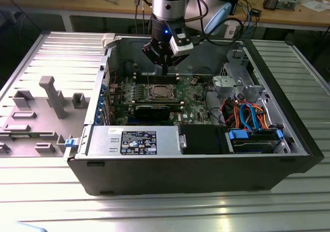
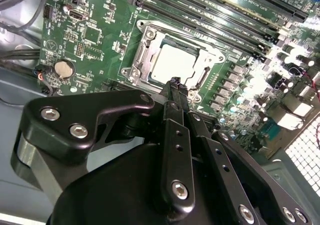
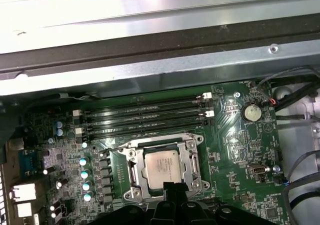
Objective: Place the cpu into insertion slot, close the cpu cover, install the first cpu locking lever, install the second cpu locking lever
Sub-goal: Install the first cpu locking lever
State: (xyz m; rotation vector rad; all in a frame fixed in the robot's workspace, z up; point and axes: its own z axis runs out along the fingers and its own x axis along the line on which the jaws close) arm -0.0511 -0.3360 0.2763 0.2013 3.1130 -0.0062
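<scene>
The gripper [image 2: 176, 85] hangs over the motherboard [image 2: 95, 35], its fingers [image 2: 171, 88] drawn narrow together with nothing between them. Just beyond the fingertips, apart from them, the cpu [image 3: 162, 167] sits in the insertion slot [image 2: 201, 76]. The cpu cover [image 3: 134, 174] lies flat around its silver top.

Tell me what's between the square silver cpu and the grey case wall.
Long black memory slots lie between the square silver cpu and the grey case wall, in the first wrist view.
</scene>
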